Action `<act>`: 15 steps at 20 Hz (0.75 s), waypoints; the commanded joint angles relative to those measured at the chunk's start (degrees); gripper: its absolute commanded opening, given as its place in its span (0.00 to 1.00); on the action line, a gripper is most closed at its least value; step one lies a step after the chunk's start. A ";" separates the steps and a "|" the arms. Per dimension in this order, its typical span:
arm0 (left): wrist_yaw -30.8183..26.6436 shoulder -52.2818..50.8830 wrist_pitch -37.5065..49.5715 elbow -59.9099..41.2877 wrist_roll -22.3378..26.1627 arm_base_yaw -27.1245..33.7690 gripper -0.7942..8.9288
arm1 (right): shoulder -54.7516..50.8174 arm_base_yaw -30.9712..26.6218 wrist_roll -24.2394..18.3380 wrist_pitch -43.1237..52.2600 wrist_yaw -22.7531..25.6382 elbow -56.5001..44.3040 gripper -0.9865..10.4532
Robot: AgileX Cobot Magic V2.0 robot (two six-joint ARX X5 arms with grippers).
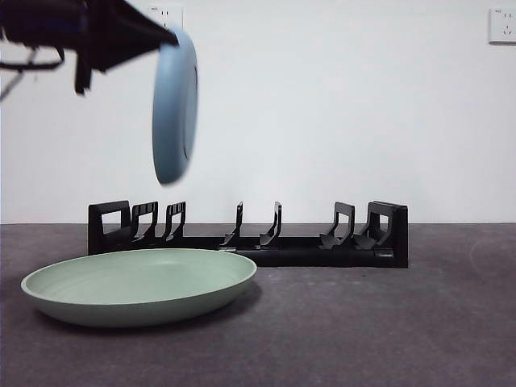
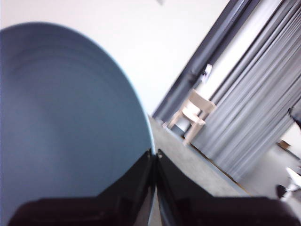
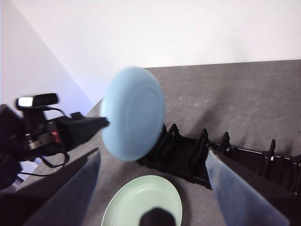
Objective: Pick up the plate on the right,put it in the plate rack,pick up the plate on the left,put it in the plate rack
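Observation:
A light blue plate [image 1: 175,105] hangs on edge in the air, above the left end of the plate rack [image 1: 306,256]. My left gripper [image 1: 165,36] comes in from the upper left, shut on the plate's top rim. The left wrist view shows its jaws [image 2: 155,153] pinching the rim of the blue plate [image 2: 66,122]. A pale green plate [image 1: 137,286] lies flat on the table in front of the rack's left half. My right gripper [image 3: 153,153] is open high above the table, looking down on the blue plate [image 3: 134,113], the green plate [image 3: 141,202] and the rack [image 3: 188,160].
The dark grey table [image 1: 387,330] runs back to a white wall carrying a socket [image 1: 501,24]. All the rack's slots are bare. The left arm's body and cables [image 3: 37,132] show at the table's side. A chair [image 2: 195,113] and curtains stand far off.

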 commanded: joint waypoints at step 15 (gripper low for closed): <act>1.18 5.38 -11.10 10.03 5.42 3.43 0.07 | 0.09 0.07 -1.68 -1.62 1.84 0.15 0.41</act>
